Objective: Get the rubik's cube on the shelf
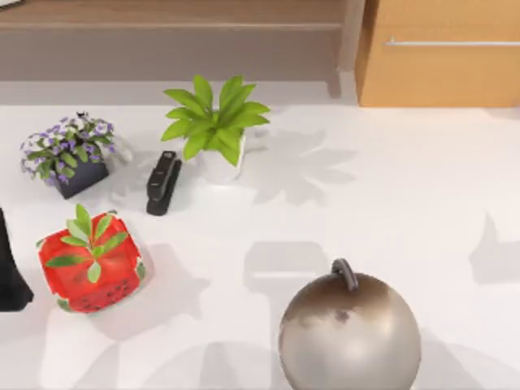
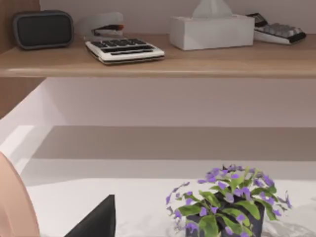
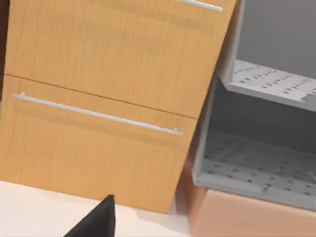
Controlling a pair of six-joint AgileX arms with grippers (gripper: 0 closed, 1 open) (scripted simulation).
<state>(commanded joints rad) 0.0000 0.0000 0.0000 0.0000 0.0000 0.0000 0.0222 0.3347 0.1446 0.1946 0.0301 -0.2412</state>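
The rubik's cube is out of view. The shelf (image 1: 171,12) runs along the back left of the table as a light-brown board with a darker recess below. In the left wrist view the shelf (image 2: 197,61) carries office items. My left arm (image 1: 10,276) is a dark shape at the table's left edge, beside the red cube. A black part of my left gripper (image 2: 98,219) points toward the shelf's recess. A black part of my right gripper (image 3: 96,219) faces the drawer cabinet (image 3: 108,98).
A red strawberry-patterned cube (image 1: 91,264), a purple flower pot (image 1: 69,154), a black stapler (image 1: 162,183) and a green plant (image 1: 213,122) crowd the left half. A metallic ball (image 1: 349,333) sits front centre. The cabinet (image 1: 443,53) stands back right. The shelf holds a calculator (image 2: 124,49) and tissue box (image 2: 211,30).
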